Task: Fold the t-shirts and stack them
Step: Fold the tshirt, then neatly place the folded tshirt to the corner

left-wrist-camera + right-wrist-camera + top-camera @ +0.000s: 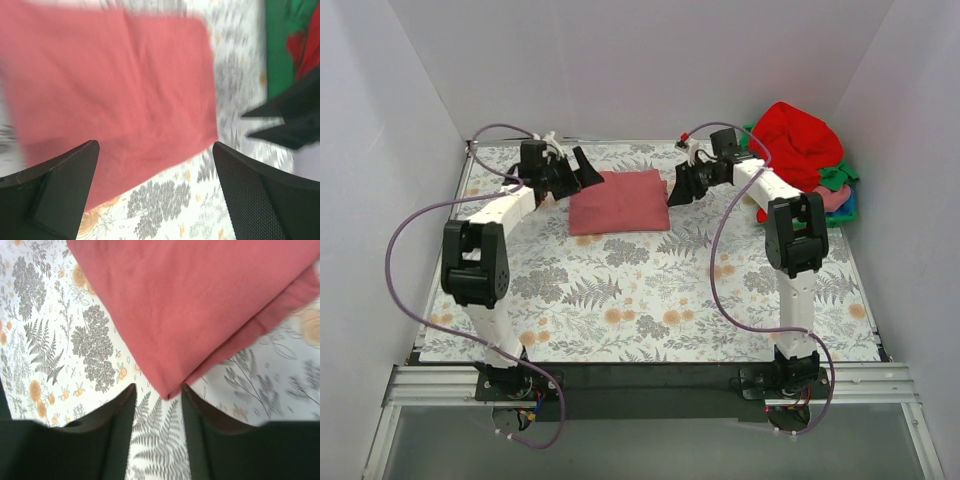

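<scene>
White walls (pixel 640 60) close in the scene on the left, back and right, plain and bare. Below them lies the worktop (pixel 650 300), covered edge to edge in a cloth printed with grey ferns and small orange flowers. A metal rail (pixel 430 385) runs along its near edge and carries both arm bases.

On the left, the left arm (pixel 480 255) reaches toward the far side, with a purple cable (pixel 395 250) looping off it. The left fingers (pixel 588 170) stand wide apart just beside the left edge of the pink shirt (pixel 620 202), holding nothing. From the left wrist, that shirt fills the space beyond the two tips, and printed cloth shows between them.

The pink shirt lies folded into a flat rectangle at the far middle of the worktop, between the two arms.

The right fingers (pixel 680 188) are at its right edge, parted only narrowly. From the right wrist, a folded corner of the shirt points into the mouth of the gap, and fern print shows between the tips, so nothing is clamped.

Further right, the right arm (pixel 795 245) angles back to its base. In the far right corner sits a heap of clothes, with a red shirt (pixel 800 140) on top and a green shirt (pixel 836 178) showing beneath it.
</scene>
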